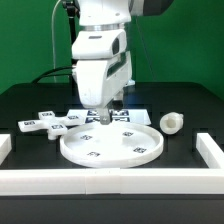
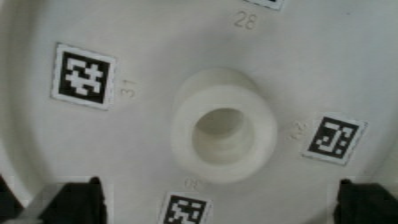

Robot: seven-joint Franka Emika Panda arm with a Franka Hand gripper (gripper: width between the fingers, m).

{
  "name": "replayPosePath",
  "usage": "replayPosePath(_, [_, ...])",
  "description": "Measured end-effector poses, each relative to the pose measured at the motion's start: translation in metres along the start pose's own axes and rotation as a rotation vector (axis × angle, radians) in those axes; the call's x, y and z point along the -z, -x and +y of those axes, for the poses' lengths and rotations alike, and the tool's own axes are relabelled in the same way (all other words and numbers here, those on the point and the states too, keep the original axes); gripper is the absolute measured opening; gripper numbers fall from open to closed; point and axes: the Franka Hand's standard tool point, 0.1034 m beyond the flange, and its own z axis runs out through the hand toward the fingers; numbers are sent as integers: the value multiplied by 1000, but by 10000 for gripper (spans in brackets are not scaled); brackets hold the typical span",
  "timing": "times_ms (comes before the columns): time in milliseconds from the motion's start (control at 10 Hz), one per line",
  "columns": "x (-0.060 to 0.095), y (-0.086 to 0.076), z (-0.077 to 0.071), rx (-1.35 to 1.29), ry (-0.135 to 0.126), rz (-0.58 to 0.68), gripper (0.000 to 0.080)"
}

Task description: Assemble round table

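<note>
The large round disc [image 1: 110,144] lies flat on the black table, with several square tags on it. My gripper [image 1: 108,104] hangs above its middle. In the wrist view the disc [image 2: 125,140] fills the picture, with its raised centre hole [image 2: 224,128] and tags around it. My gripper [image 2: 219,203] is open and empty, with both dark fingertips [image 2: 75,200] spread wide over the disc. The cross-shaped piece [image 1: 50,123] lies at the exterior view's left. The short post [image 1: 173,122] lies at the exterior view's right.
A white border wall [image 1: 120,181] runs along the front, with side pieces at both ends [image 1: 212,146]. The marker board [image 1: 132,115] lies behind the disc, partly hidden by my gripper.
</note>
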Motion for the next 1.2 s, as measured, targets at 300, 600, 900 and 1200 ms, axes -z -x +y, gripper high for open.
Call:
replayPosePath(300, [-19, 6, -4, -10, -25, -3, 649])
replayPosePath(600, [-33, 6, -5, -14, -44, -4, 649])
replayPosePath(900, [-42, 7, -7, -17, -53, -4, 649])
replayPosePath(1200, [-43, 7, -7, -17, -47, -3, 544])
